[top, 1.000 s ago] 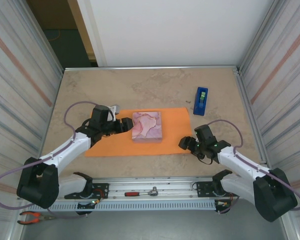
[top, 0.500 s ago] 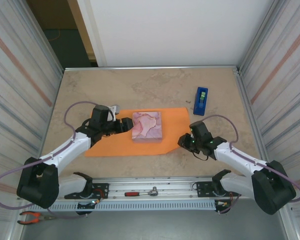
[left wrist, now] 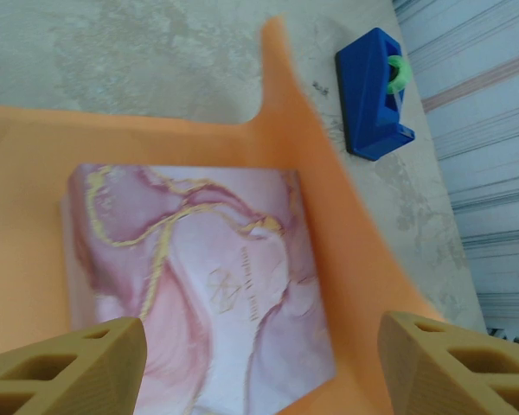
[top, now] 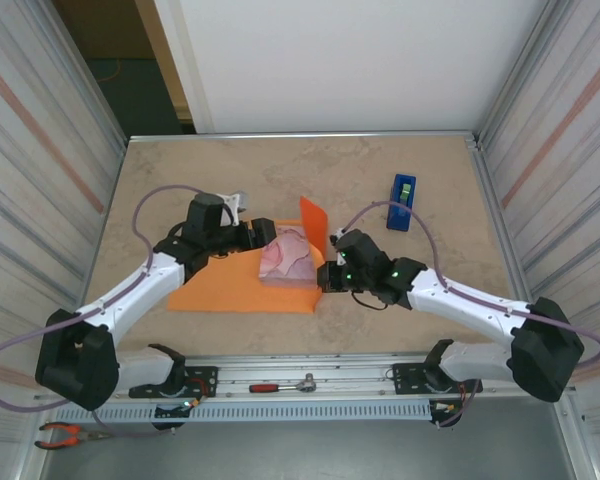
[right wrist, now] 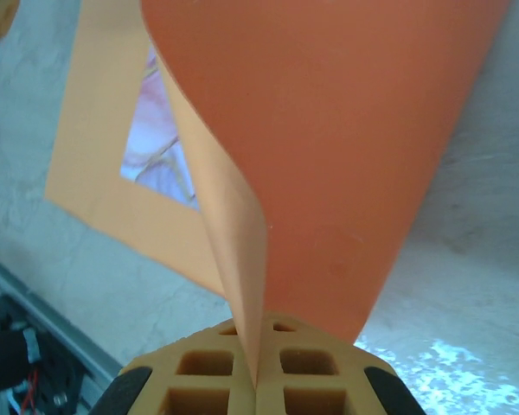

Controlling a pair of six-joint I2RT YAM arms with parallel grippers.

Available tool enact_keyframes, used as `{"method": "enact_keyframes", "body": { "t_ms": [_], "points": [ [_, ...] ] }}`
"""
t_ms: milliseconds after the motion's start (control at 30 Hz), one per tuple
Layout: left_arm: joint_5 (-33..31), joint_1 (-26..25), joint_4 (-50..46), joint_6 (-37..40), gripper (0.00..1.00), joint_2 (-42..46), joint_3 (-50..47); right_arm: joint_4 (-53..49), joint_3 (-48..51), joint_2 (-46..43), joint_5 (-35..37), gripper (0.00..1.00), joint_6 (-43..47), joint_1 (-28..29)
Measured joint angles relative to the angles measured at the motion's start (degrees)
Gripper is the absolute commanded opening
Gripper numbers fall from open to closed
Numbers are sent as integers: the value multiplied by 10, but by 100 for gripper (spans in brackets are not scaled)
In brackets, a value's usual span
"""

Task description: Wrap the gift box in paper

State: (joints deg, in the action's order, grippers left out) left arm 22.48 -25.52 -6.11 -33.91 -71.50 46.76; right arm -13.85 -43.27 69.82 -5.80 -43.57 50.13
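The right end of the paper (top: 230, 288) is pinched in the closed jaws of the right gripper (right wrist: 255, 380) and held raised beside the gift box (top: 288, 258), apparently so that it can be folded over the top, while the left gripper (top: 262, 237) is held spread and empty over the box's left side, clear of it without touching. The box is laid flat on the sheet, pattern upward, near the middle of the table (top: 180, 180). The long axis of the paper is directed left to right, with the pinched end turned upward.

Right tool (right wrist: 258, 380) pinched closed, left tool (top: 263, 237) spread.
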Motion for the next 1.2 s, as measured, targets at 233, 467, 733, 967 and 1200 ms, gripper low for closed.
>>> {"method": "enact_keyframes", "body": {
  "t_ms": [233, 467, 733, 967, 1200],
  "points": [
    [-16, -38, 4, -11, 72, -54, 56, -15, -8, 17, 0, 0, 40, 28],
    [-32, -86, 2, -8, 72, -122, 104, -16, -8, 27, 2, 0, 51, 28],
    [-39, -106, -1, 2, 62, -165, 107, -15, -8, 33, 1, 0, 52, 28],
    [-34, -118, 0, 17, 30, -187, 108, -9, -8, 34, -2, 0, 53, 28],
    [-22, -118, 2, 37, 0, -186, 107, -9, -9, 31, -2, 69, 53, 24]
  ]
}}
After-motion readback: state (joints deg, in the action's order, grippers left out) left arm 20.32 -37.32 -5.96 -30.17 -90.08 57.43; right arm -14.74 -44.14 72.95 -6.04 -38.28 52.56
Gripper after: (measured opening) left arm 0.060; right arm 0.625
